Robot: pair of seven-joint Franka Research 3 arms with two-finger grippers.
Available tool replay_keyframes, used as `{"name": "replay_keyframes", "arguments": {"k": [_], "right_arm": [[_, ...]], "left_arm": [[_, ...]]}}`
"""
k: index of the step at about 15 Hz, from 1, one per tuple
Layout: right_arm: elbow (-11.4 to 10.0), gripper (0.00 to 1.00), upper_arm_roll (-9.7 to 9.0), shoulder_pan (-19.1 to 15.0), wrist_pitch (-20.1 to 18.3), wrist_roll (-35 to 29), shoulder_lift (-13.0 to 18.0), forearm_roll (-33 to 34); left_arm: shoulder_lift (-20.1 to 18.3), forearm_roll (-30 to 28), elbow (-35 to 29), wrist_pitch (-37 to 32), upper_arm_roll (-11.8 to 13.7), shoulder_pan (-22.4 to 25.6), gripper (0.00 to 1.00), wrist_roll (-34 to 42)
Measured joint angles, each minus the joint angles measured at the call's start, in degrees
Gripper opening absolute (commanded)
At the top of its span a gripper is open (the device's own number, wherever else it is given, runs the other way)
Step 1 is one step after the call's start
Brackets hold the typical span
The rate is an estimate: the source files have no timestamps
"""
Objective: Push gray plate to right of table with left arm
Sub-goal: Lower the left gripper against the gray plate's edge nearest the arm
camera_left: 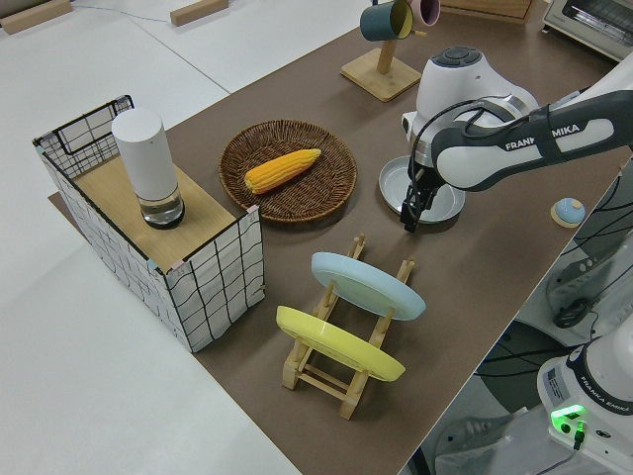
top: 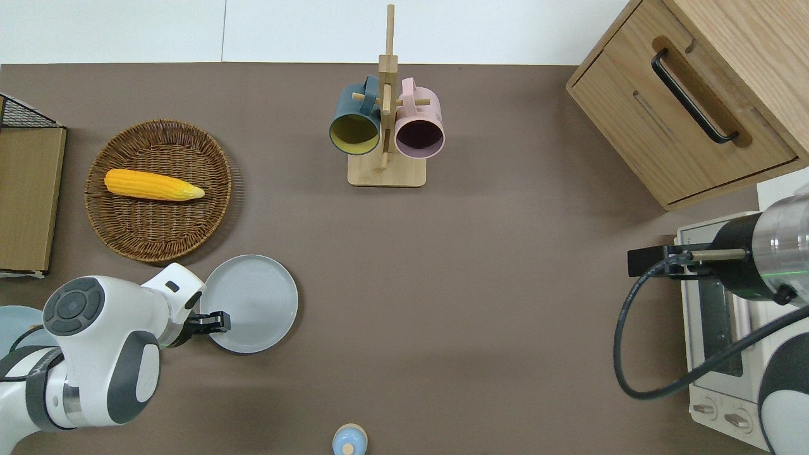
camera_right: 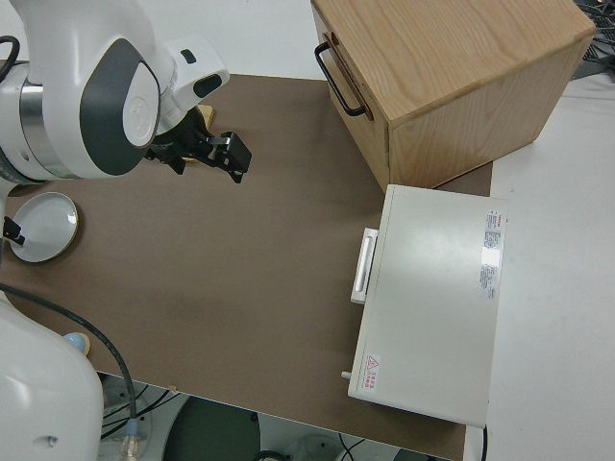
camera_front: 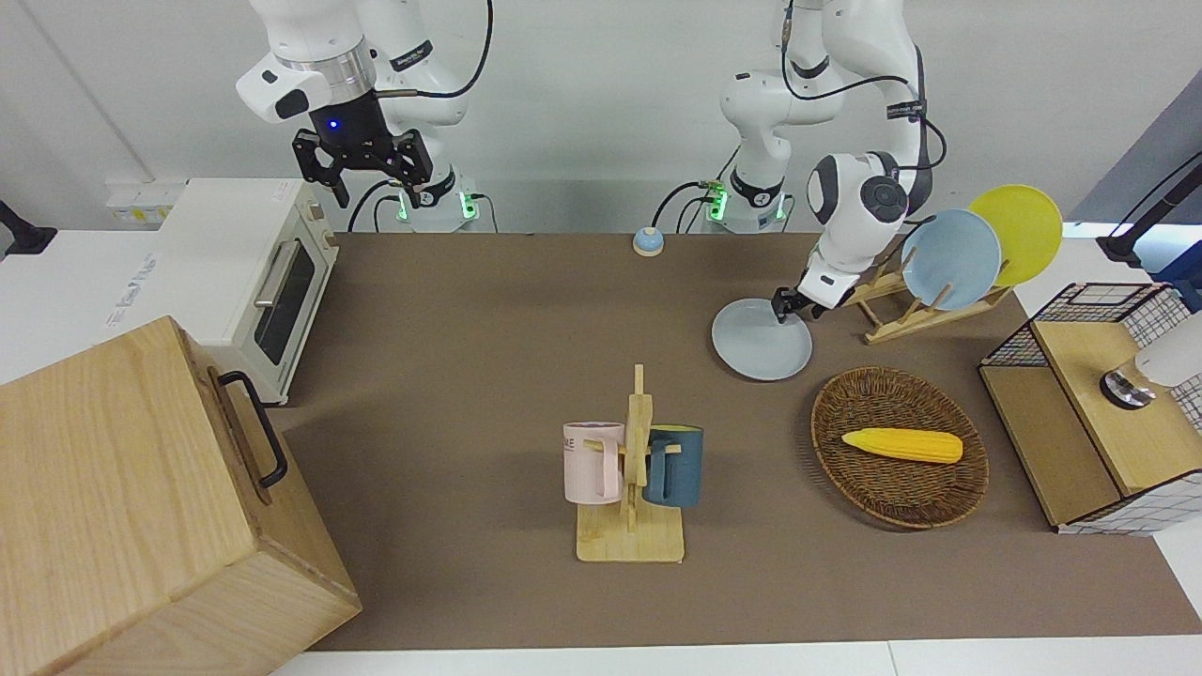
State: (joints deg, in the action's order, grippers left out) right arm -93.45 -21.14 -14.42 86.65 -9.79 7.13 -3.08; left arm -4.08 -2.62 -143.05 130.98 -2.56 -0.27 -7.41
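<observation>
The gray plate (camera_front: 762, 340) lies flat on the brown table (camera_front: 488, 376) toward the left arm's end, beside the wicker basket and nearer to the robots than it. It also shows in the overhead view (top: 253, 300) and the left side view (camera_left: 427, 186). My left gripper (top: 218, 321) is partly open, closing and empty, with its tips low at the plate's rim on the side toward the left arm's end; it also shows in the front view (camera_front: 787, 308) and the left side view (camera_left: 408, 210). My right gripper (camera_front: 366, 183) is parked and open.
A wicker basket (top: 158, 246) holds a corn cob (top: 152, 184). A dish rack holds a sky-blue plate (camera_front: 950, 258) and a yellow plate (camera_front: 1019, 230). A mug rack (camera_front: 631, 469) stands mid-table. A wooden cabinet (camera_front: 141, 507), a toaster oven (camera_front: 254, 272) and a small blue bell (camera_front: 648, 242) are also there.
</observation>
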Motion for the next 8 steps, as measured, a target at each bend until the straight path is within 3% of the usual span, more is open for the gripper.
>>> {"name": "replay_keyframes", "arguments": {"k": [2, 4, 8], "right_arm": [[0.0, 0.996, 0.0, 0.0, 0.0, 0.0, 0.0, 0.0], [0.0, 0.996, 0.0, 0.0, 0.0, 0.0, 0.0, 0.0], [0.0, 0.996, 0.0, 0.0, 0.0, 0.0, 0.0, 0.0]], "left_arm": [[0.23, 0.0, -0.02, 0.11, 0.0, 0.0, 0.2, -0.06], [0.26, 0.0, -0.02, 0.27, 0.0, 0.0, 0.09, -0.28], [0.11, -0.03, 0.0, 0.95, -0.08, -0.03, 0.03, -1.88]]}}
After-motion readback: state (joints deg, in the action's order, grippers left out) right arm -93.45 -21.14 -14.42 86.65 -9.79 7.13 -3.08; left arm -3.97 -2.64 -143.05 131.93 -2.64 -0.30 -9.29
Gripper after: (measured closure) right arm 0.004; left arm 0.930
